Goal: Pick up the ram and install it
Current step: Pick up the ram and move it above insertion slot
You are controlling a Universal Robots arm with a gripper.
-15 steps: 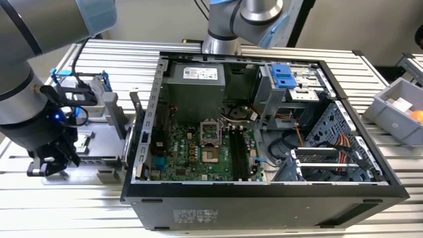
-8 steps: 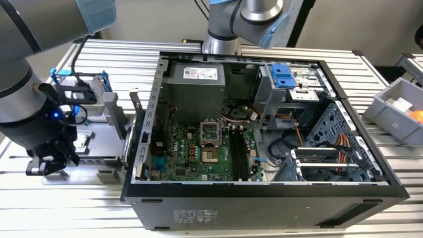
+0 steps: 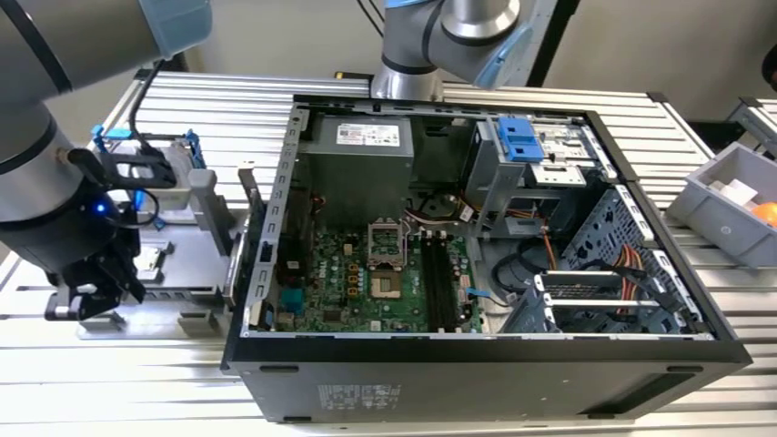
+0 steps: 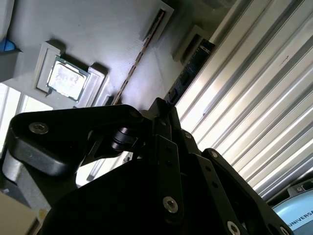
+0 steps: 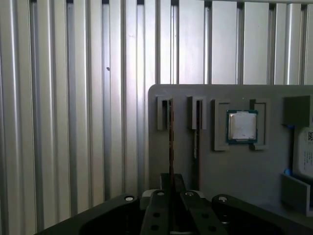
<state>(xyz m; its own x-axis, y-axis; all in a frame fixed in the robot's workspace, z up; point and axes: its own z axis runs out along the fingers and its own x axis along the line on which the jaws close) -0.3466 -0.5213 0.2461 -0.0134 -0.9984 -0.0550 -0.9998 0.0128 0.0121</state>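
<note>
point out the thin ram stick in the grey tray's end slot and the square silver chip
thin ram stick [image 5: 171, 139]: first wrist view, its narrow edge
square silver chip [image 5: 241, 126]: first wrist view, lid centre

Table [image 5: 73, 122]: ribbed bare metal, satin. Tray [image 5: 205, 166]: matt grey plastic. Pincer [image 5: 171, 180]: matt black metal. Ram [image 5: 171, 137]: dull board edge.

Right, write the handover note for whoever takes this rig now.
Gripper: low over the grey tray, fingers shut on the ram.
Ram: on edge at its tray slot, beside a second stick, not lifted clear.
Done: the grasp.
Left: the ram is not yet in the black motherboard slots of the open computer case.
</note>
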